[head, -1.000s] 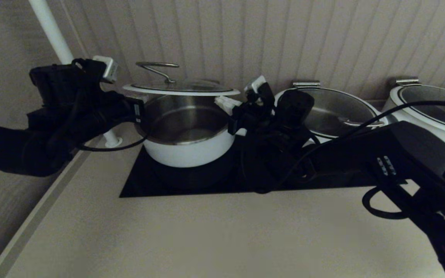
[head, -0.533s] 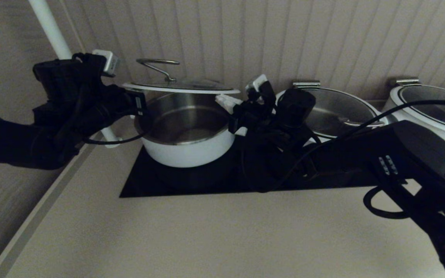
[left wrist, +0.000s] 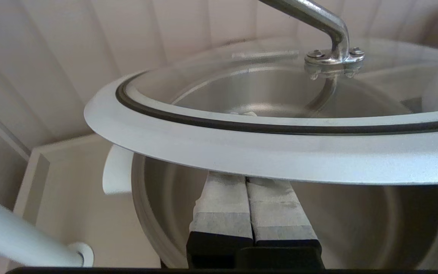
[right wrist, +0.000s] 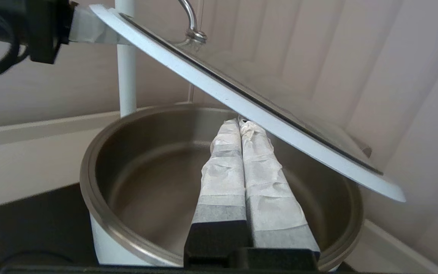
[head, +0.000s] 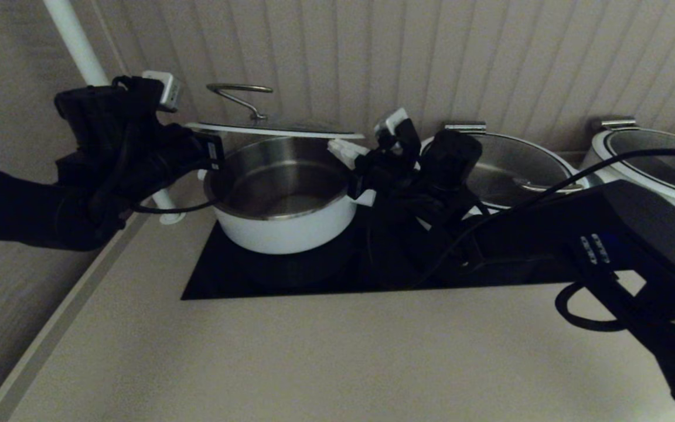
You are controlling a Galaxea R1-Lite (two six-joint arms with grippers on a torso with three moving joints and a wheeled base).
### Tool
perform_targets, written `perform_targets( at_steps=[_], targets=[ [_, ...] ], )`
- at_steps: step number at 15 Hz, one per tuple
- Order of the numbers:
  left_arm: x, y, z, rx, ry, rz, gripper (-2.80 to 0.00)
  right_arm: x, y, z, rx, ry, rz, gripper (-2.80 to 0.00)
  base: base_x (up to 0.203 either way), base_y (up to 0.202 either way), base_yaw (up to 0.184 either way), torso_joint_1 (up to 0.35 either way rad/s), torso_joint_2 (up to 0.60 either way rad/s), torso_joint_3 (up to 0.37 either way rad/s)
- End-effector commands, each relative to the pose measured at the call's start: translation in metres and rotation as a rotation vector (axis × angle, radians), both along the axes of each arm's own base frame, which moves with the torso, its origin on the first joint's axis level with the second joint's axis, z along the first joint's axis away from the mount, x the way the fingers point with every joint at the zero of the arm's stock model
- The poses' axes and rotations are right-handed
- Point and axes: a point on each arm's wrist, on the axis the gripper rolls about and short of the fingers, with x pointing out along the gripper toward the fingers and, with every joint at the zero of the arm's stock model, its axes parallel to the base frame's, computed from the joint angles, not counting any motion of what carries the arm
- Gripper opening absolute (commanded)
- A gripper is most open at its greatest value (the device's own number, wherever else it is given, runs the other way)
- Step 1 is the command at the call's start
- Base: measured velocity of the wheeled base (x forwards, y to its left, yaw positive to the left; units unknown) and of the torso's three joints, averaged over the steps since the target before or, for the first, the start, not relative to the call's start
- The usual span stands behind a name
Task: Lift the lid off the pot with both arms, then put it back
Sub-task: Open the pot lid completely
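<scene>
The lid (head: 273, 128), clear glass with a white rim and an arched wire handle (head: 238, 94), hovers a little above the open pot (head: 282, 199). The pot stands on the black cooktop (head: 220, 278). My left gripper (head: 207, 151) is shut, its fingertips under the lid's left rim. My right gripper (head: 342, 153) is shut, its fingertips under the right rim. The left wrist view shows the shut taped fingers (left wrist: 222, 198) tucked beneath the lid's rim (left wrist: 264, 152), over the pot's steel inside (left wrist: 158, 213). The right wrist view shows the same for the right gripper (right wrist: 240, 123), the lid (right wrist: 242, 102) and the pot (right wrist: 101, 205).
Two wider white pots with lids stand to the right, one (head: 513, 170) just behind my right arm and one (head: 654, 164) at the far right. A white pole (head: 74, 41) rises behind my left arm. A panelled wall stands close behind the pots.
Both grippers have risen a little, carrying the lid higher above the pot. The gap between the lid and the pot's rim has grown.
</scene>
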Motion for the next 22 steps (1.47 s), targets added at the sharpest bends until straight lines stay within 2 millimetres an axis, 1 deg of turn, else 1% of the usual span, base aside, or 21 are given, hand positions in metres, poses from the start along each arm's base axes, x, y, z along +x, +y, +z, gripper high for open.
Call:
perform_targets(
  at_steps=[1,10,15,17,20,22],
  targets=[
    [0.002,0.000,0.003,-0.002,-0.014,0.001,-2.80,-0.002,-0.001,0.006,0.006,-0.015,0.003,-2.80,0.000,0.000,0.000,0.000,0.00,0.000],
    [0.004,0.001,0.012,-0.007,-0.046,0.030,-2.80,-0.011,-0.007,0.026,0.023,-0.049,0.001,-2.80,0.000,0.000,0.000,0.000,0.00,0.000],
    [0.004,0.001,0.013,-0.007,-0.049,0.030,-2.80,-0.015,-0.009,0.033,0.029,-0.059,0.001,-2.80,0.000,0.000,0.000,0.000,0.00,0.000],
    [0.005,0.001,0.012,-0.007,-0.046,0.030,-2.80,-0.018,-0.011,0.039,0.034,-0.068,0.001,-2.80,0.000,0.000,0.000,0.000,0.00,0.000],
    [0.007,0.000,0.014,-0.008,-0.054,0.030,-2.80,-0.025,-0.015,0.042,0.027,-0.066,-0.001,-2.80,0.000,0.000,0.000,0.000,0.00,0.000],
    [0.008,0.000,0.015,-0.009,-0.059,0.030,-2.80,-0.030,-0.019,0.041,0.009,-0.059,-0.007,-2.80,0.000,0.000,0.000,0.000,0.00,0.000]
  ],
)
